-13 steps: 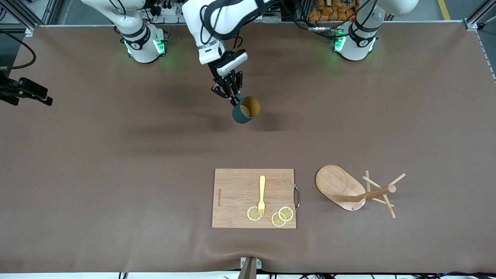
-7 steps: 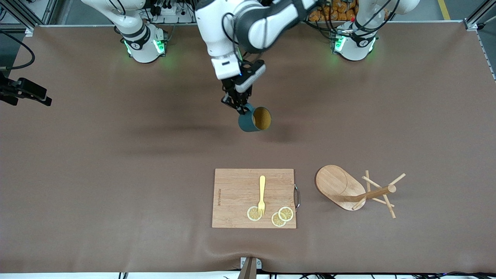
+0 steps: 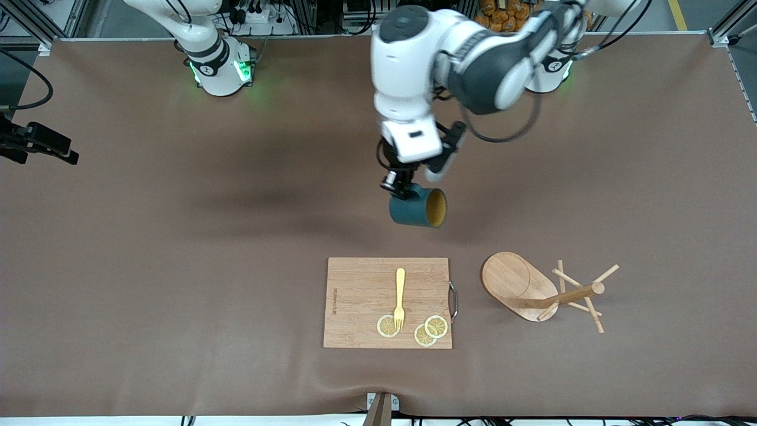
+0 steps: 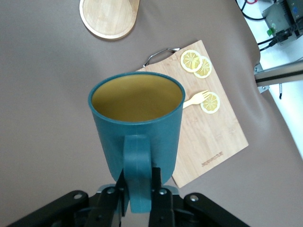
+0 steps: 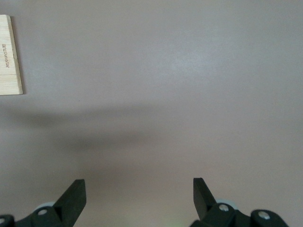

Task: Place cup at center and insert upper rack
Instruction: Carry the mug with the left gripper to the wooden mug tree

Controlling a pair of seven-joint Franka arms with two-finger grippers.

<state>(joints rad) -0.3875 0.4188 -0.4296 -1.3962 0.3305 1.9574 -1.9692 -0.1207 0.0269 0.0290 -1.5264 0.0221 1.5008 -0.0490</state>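
The left gripper (image 3: 401,190) hangs in the air over the bare table (image 3: 177,236) near its middle, its fingers (image 4: 158,189) closed tight on the handle of the cup (image 3: 417,207). The cup is clear of the table and tipped on its side, its mustard-yellow mouth facing about 3 o'clock in the front view, toward the left arm's end of the table. In the left wrist view the cup (image 4: 137,125) fills the middle, with the handle pinched between the two fingers.

At about 6 o'clock from the cup in the front view, nearer the front camera, lies the board (image 3: 361,296). On it rest a yellow fork (image 3: 400,299) and three lemon slices (image 3: 436,326), with the fork's tines over one slice. A metal handle sits on the board's edge toward the left arm's end.

At about 4 o'clock from the cup lies the rack (image 3: 520,284), just beside the board and apart from it. It stands upright: its oval base lies flat on the table, and its post rises from it with the pegs spreading around.

The right arm waits. Its gripper (image 5: 139,194) is wide open and holds nothing, over bare table, with a corner of the board (image 5: 10,56) in its wrist view.
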